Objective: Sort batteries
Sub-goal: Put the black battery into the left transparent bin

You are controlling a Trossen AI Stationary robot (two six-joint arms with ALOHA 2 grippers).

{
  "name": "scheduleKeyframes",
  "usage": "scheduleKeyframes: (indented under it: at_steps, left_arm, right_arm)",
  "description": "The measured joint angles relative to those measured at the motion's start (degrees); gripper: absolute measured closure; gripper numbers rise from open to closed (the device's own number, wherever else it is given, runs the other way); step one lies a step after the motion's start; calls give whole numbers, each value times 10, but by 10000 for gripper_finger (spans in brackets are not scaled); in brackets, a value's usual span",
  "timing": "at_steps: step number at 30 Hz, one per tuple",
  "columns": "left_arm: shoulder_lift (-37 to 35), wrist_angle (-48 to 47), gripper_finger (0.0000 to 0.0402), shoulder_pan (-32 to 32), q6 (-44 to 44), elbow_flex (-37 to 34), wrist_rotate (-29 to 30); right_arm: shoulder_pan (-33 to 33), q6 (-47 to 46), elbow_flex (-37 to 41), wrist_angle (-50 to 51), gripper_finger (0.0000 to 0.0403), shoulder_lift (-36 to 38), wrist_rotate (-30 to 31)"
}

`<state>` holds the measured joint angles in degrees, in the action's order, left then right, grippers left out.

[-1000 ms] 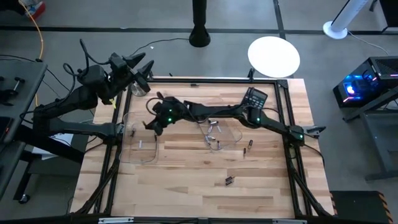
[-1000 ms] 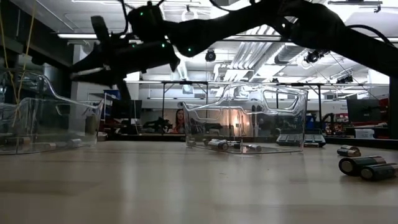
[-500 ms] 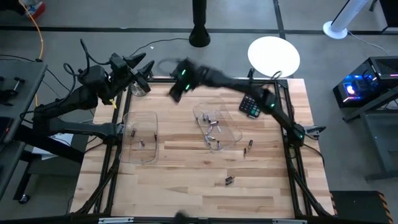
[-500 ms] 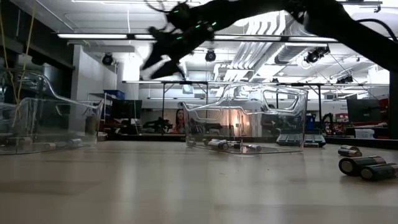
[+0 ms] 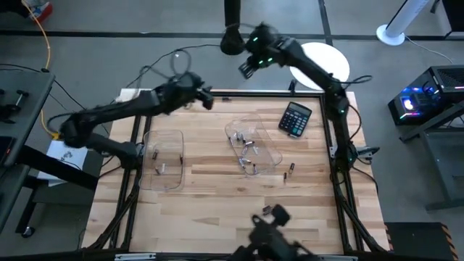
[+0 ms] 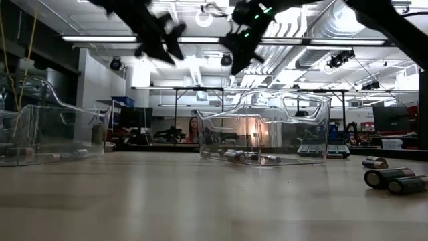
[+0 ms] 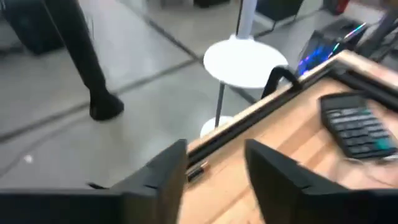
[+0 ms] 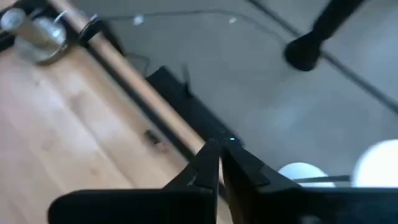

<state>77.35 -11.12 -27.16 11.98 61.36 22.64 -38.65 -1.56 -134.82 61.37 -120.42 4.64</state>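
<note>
Small batteries lie in the middle clear tray [image 5: 254,148] around [image 5: 246,154], and a few in the left clear tray [image 5: 163,161]. Loose ones rest on the wood [image 5: 291,169] [image 5: 267,210], and show at the right in the low view [image 6: 391,179]. My left gripper [image 5: 204,98] [image 7: 214,174] hovers open over the table's far edge, between the trays, holding nothing. My right gripper [image 5: 246,67] [image 8: 219,167] hangs high, out past the far edge, shut and empty. In the low view both grippers are up high, the left [image 6: 160,33] and the right [image 6: 242,43].
A black calculator [image 5: 296,119] lies at the far right of the table. A small dark piece [image 5: 227,99] lies by the far rail. Beyond the table are a white round disc [image 5: 319,65] and a black stand foot [image 5: 232,40]. A dark blurred shape [image 5: 268,228] shows at the near edge.
My right gripper has swung up from over the left tray, past the table's far edge and toward the right. My left gripper has come from the far left corner toward the right along the far edge, and down. The dark shape at the near edge has newly appeared.
</note>
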Motion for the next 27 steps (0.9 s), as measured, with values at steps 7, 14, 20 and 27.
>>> scheduleKeyframes:
  at_steps: [7, 14, 20, 27]
  left_arm:
    - [184, 74, 388, -75, 120, 50, -183]
    - [331, 54, 400, -93, 185, 152, -277]
    - [407, -10, 401, -99, 189, 217, -270]
    - [460, -48, 401, -116, 185, 238, -241]
  right_arm:
    - [-5, -8, -1, 52, 398, 101, -1]
    - [20, -16, 0, 98, 401, 166, 0]
    - [42, -41, 0, 125, 402, 186, 14]
    - [64, -44, 0, 134, 403, 188, 14]
